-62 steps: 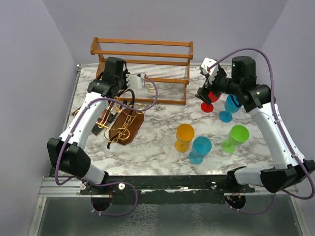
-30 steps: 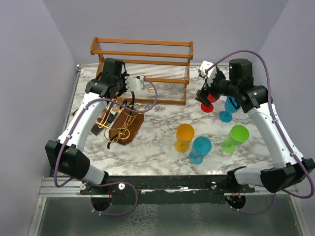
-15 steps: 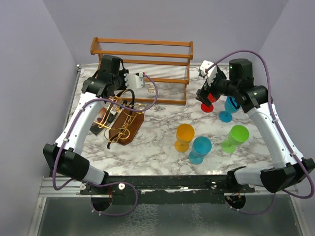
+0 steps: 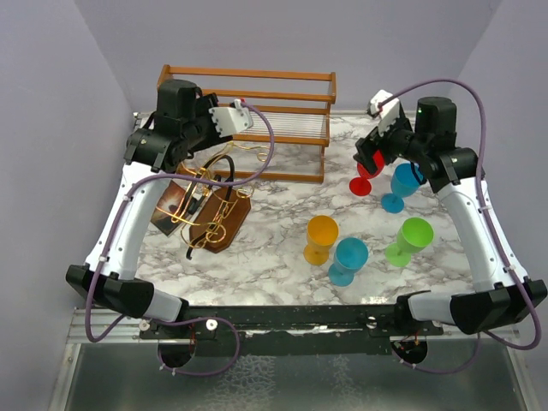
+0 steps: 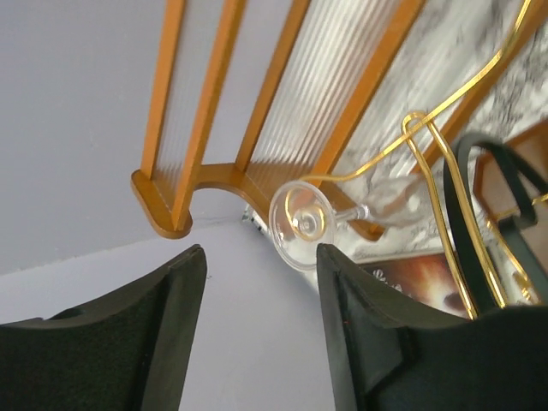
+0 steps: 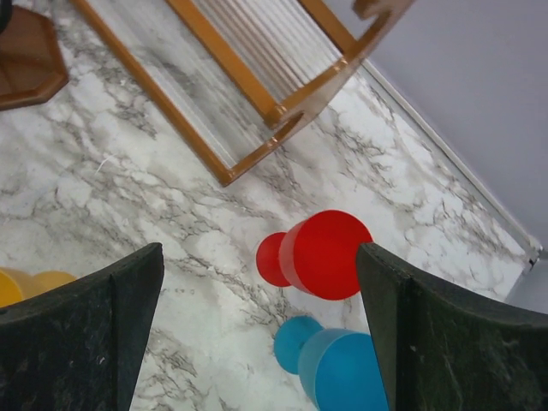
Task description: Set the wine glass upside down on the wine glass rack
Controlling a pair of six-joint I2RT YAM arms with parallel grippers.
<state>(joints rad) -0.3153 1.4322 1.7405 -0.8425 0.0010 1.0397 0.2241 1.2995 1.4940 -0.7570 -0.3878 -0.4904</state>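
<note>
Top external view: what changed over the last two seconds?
The left pincer opened, letting go of the wine glass on the wine glass rack, and drew up and back. The right pincer, open, shifted sideways near the red glass. Everything else stayed put.

You are looking at plain lavender walls closing in a white marble-patterned table on three sides. The light is soft and even, and a metal rail runs along the table's near edge.

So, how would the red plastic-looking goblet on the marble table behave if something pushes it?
The red stemmed plastic-looking goblet seems top-heavy, a wide bowl over a small foot, so it would probably tip rather than slide. It looks opaque and plastic, so likely light and not brittle. The blue stemmed goblet close beside it might get knocked.
</note>
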